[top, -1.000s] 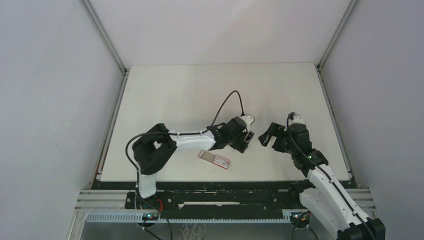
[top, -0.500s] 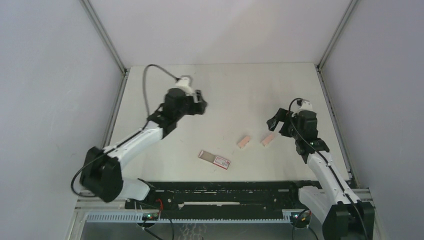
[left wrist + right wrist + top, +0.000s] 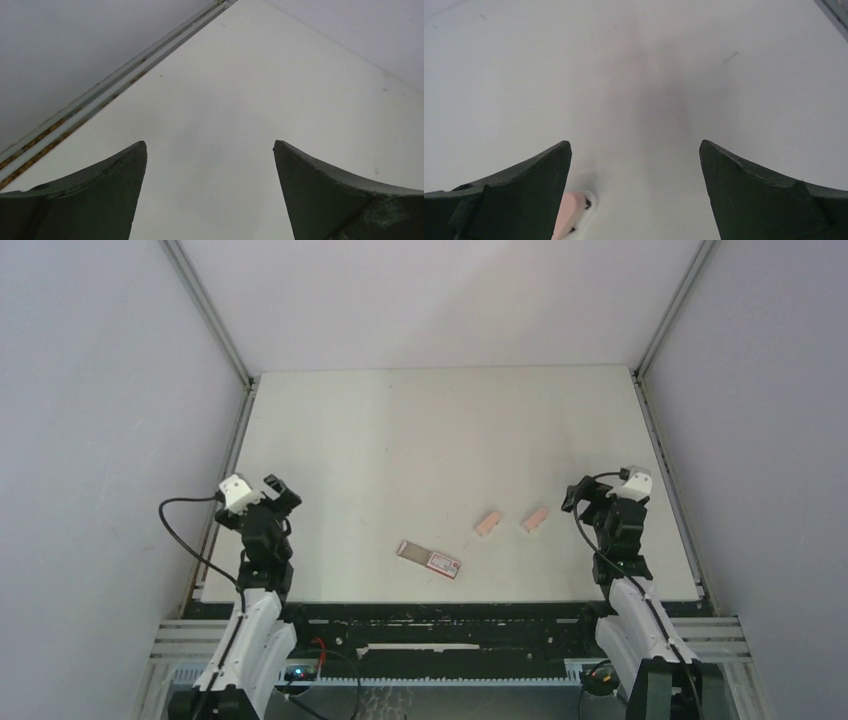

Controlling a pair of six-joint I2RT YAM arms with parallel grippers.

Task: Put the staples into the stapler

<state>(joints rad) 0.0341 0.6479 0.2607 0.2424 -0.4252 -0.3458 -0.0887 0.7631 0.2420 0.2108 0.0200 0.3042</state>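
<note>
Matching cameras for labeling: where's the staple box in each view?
Top external: the staple box lies flat on the white table, near the front edge, about midway between the arms.
Left wrist: not in it.
Right wrist: not in it; a pink sliver at the bottom edge is too cropped to identify.
Shared landmark: the white table surface, visible in all three views.

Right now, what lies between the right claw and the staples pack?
In the top view, a pink block lies close to the right claw and a second pink block nearer the staples pack. Otherwise the table there is bare.
</note>
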